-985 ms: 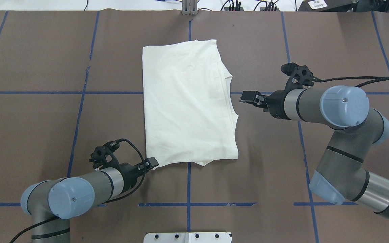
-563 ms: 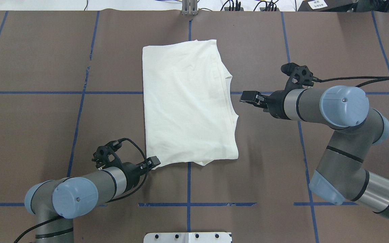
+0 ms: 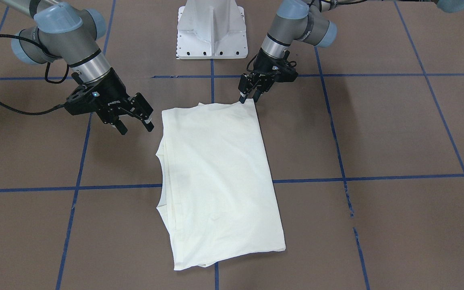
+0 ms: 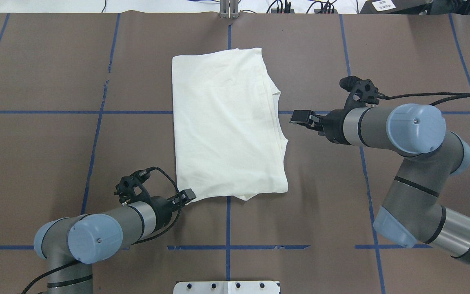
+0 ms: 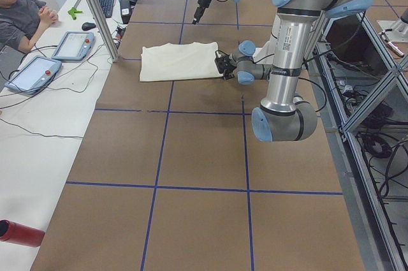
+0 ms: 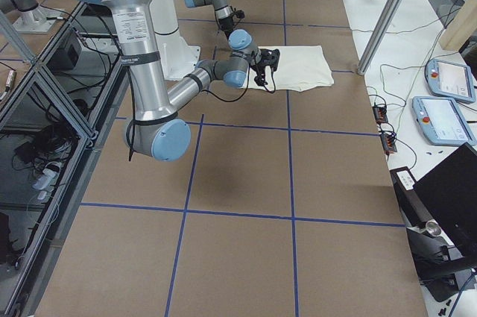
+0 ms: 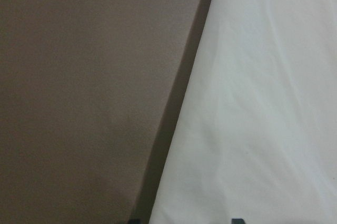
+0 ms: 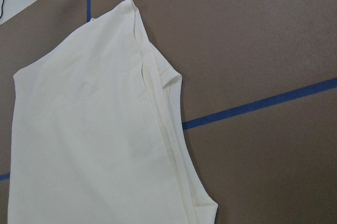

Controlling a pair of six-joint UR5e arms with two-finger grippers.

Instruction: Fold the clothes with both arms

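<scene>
On the brown blue-taped surface (image 4: 55,155), the cream cotton T-shirt (image 4: 227,126) looks part-folded; left gripper (image 3: 249,97) and right gripper (image 3: 136,129) fingers gape, empty.

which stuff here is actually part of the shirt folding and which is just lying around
Part of the job: cream T-shirt, left gripper at its corner, right gripper beside it.
Just lying about: white pedestal base, teach pendants, keyboard, red bottle.
</scene>
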